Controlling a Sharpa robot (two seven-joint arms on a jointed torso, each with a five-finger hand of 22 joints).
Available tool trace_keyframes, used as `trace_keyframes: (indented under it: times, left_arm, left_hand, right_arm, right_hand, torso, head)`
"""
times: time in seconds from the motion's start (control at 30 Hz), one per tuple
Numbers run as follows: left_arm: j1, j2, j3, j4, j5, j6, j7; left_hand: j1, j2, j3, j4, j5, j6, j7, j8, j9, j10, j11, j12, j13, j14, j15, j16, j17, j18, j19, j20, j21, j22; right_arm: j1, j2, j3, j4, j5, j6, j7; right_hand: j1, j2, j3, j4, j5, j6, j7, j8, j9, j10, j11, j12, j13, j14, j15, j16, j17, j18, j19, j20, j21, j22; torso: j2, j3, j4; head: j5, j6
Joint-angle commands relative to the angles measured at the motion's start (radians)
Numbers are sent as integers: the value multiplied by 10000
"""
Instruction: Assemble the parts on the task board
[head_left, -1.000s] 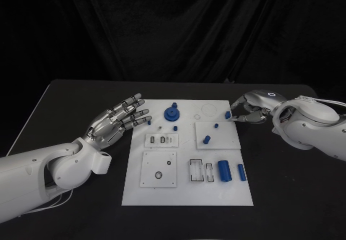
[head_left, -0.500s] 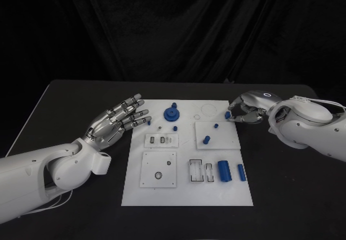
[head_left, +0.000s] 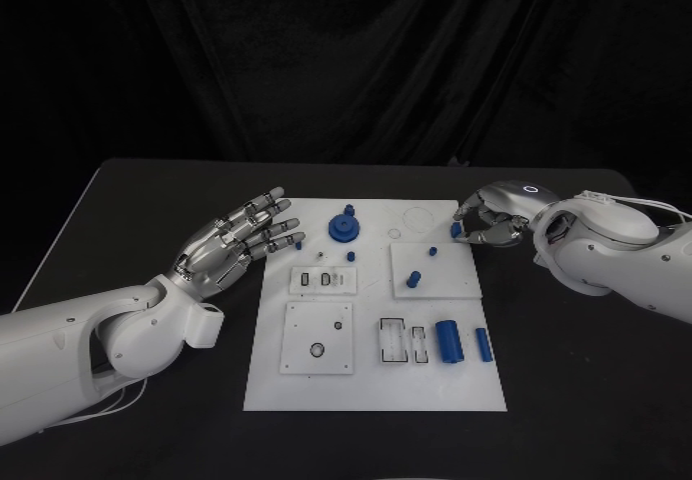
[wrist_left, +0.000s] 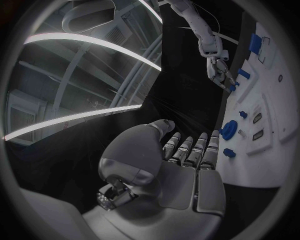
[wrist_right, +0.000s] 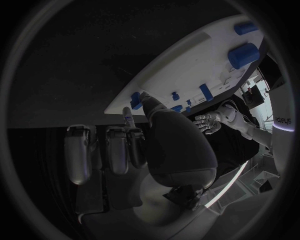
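Right robot hand (head_left: 488, 222) pinches a blue peg (head_left: 456, 229) at the task board (head_left: 378, 385) corner; left robot hand (head_left: 242, 238) spread.

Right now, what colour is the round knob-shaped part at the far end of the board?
Blue; the round part shows best in the head view.

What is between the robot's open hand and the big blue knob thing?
In the head view, one small blue peg stands between the left hand and the blue knob.
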Motion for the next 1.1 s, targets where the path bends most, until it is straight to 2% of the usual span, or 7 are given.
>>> trace_keyframes:
  times: [0.03, 0.23, 0.53, 0.83, 1.0, 1.1]
  left_arm:
    - [-22, 23, 6, 8, 5, 186, 1018]
    - [-28, 23, 6, 14, 5, 199, 1018]
    - [-33, 26, 6, 3, 5, 213, 986]
    - [-38, 34, 6, -13, 5, 225, 938]
    - [-40, 26, 6, -14, 5, 220, 906]
    - [-42, 24, 6, -14, 5, 222, 890]
  left_hand:
    - [-110, 10, 45, -12, -13, -35, 58, 5, -6, 19, 75, 36, 17, 9, 81, 49, 15, -123, -38, -7, -59, -16]
    - [-117, 12, 61, -10, -14, -45, 59, 3, -8, 18, 82, 36, 17, 6, 84, 49, 14, -125, -43, -7, -63, -18]
    - [-123, 13, 74, -8, -15, -57, 61, 0, -10, 15, 87, 35, 16, 6, 86, 51, 14, -127, -46, -6, -65, -19]
    - [-129, 13, 83, -6, -17, -65, 62, -2, -11, 8, 92, 33, 14, -2, 87, 45, 12, -129, -51, -6, -68, -20]
    - [-129, 13, 83, -6, -17, -65, 62, -2, -11, 8, 92, 33, 14, -2, 87, 45, 12, -129, -51, -6, -68, -20]
    - [-134, 11, 91, -5, -20, -72, 65, -4, -12, 7, 97, 32, 14, -4, 88, 45, 12, -130, -56, -6, -71, -22]
  right_arm:
    - [-35, 21, 4, -24, -14, 52, -49]
    - [-54, 77, 4, -79, -14, 17, -41]
    - [-62, 148, 5, -147, -14, 3, -48]
    - [-67, 193, 5, -201, -14, -34, -47]
    - [-69, 226, 6, -232, -14, -137, -38]
    - [-69, 254, 6, -261, -14, -245, -29]
  right_hand:
    - [117, 26, -34, -1, 42, 77, 23, 61, -15, 1059, 54, 27, 2634, 1020, 10, -24, 2555, 65, 564, 23, -41, 2046]
    - [203, 51, -37, 6, 105, 330, 37, 156, 25, 1059, 74, 27, 2634, 1019, 29, -28, 2549, 68, 560, 46, -54, 2043]
    - [237, 73, -45, 29, 128, 565, 34, 249, 85, 1059, 86, 27, 2634, 1018, 39, -32, 2543, 69, 559, 57, -62, 2042]
    - [355, 152, -32, 26, 328, 1348, -79, 603, 378, 1059, 85, 27, 2634, 1015, 41, -41, 2529, 74, 553, 63, -82, 2037]
    - [380, 184, -16, 25, 423, 1383, -89, 612, 417, 1059, 69, 27, 2634, 1013, 32, -44, 2524, 74, 553, 59, -84, 2038]
    - [401, 236, 11, 38, 682, 1401, -109, 600, 485, 1059, 40, 27, 2634, 1015, 6, -40, 2531, 76, 552, 38, -90, 2038]
  torso:
    - [-3, 0, 10]
    - [7, 10, 7]
    - [6, 2, 7]
    - [2, 2, 8]
    - [6, 4, 6]
    - [6, 1, 6]
  head:
    - [-19, -12]
    - [-11, -38]
    - [-7, -61]
    - [-2, -102]
    - [-2, -100]
    - [1, -100]
